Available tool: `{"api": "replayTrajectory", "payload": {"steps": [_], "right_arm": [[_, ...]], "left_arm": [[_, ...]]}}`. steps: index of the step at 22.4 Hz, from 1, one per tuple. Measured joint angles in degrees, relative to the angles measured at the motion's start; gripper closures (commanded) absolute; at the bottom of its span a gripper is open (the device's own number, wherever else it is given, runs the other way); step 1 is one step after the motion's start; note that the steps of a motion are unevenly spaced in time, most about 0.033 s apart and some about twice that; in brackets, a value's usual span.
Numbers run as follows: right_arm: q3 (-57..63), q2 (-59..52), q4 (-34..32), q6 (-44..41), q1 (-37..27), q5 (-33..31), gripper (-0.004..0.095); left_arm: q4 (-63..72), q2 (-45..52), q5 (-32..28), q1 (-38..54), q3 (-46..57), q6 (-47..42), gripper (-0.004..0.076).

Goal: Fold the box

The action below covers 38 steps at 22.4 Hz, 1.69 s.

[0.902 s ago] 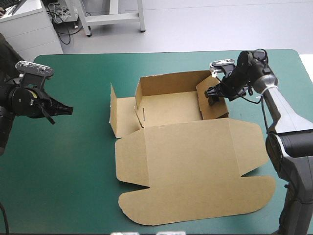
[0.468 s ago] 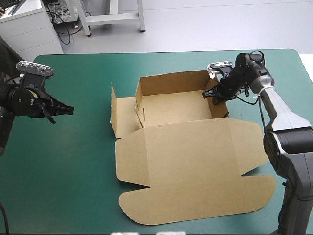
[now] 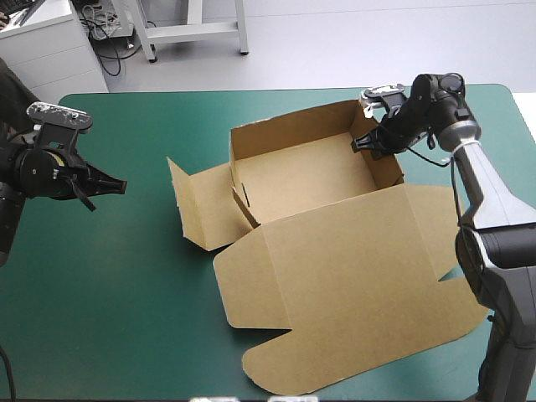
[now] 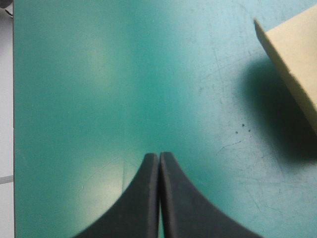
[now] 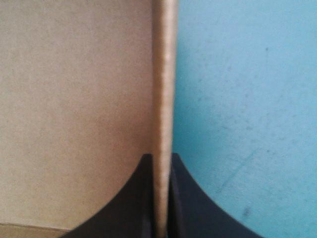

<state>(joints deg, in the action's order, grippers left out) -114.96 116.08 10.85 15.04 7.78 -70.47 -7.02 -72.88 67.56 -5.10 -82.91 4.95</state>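
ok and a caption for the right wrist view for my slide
Right gripper shut on the upright side wall of the brown box, teal-green table on its outer side.

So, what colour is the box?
The box is plain brown with no print; the high view shows it best.

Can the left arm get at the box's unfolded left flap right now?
Probably yes. Only bare teal-green table cover lies between the shut left gripper of black fin-shaped fingers and the unfolded left flap of the brown cardboard box; it would need to open first.
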Motion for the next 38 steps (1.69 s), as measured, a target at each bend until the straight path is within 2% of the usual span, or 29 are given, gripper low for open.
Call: {"api": "replayTrajectory", "payload": {"steps": [5, 12, 15, 19, 23, 27, 30, 35, 38], "right_arm": [[-0.6, -6.2, 1.0, 1.4, -2.6, -0.6, 0.0931], [-0.6, -16.3, 12.3, 5.1, -13.1, -0.8, 0.0932], [-0.6, -21.0, 14.5, 6.2, -15.6, -0.8, 0.0931], [-0.6, -24.9, 15.2, 6.9, -15.6, -0.9, 0.0932], [-0.6, -28.0, 15.8, 6.9, -15.7, -0.9, 0.0932], [2.2, -30.3, 19.0, 7.1, -15.7, -0.9, 0.0931], [11.2, -33.3, 20.2, 9.0, -15.7, -0.9, 0.0931], [19.1, -35.8, 21.3, 12.0, -15.7, -0.9, 0.0931], [22.1, -36.8, 22.6, 13.0, -15.7, -0.9, 0.0931]], "left_arm": [[-0.9, 0.0, -1.0, 0.0, 0.0, -1.1, 0.0757], [-2.2, -0.2, -2.0, 0.3, 0.0, -3.0, 0.074], [6.2, -2.1, -2.2, 3.4, 0.0, 0.3, 0.073], [27.4, -5.2, -2.5, 12.9, 1.5, 12.2, 0.073], [45.5, -5.5, -5.9, 22.6, 10.3, 26.6, 0.073], [62.0, -6.0, -10.2, 25.0, 23.8, 44.3, 0.0731], [75.7, -8.2, -9.0, 25.0, 31.5, 55.7, 0.0731], [86.7, -11.8, -1.6, 24.7, 32.8, 61.6, 0.0731], [90.5, -13.2, -0.8, 23.7, 32.8, 63.0, 0.0731]]}}
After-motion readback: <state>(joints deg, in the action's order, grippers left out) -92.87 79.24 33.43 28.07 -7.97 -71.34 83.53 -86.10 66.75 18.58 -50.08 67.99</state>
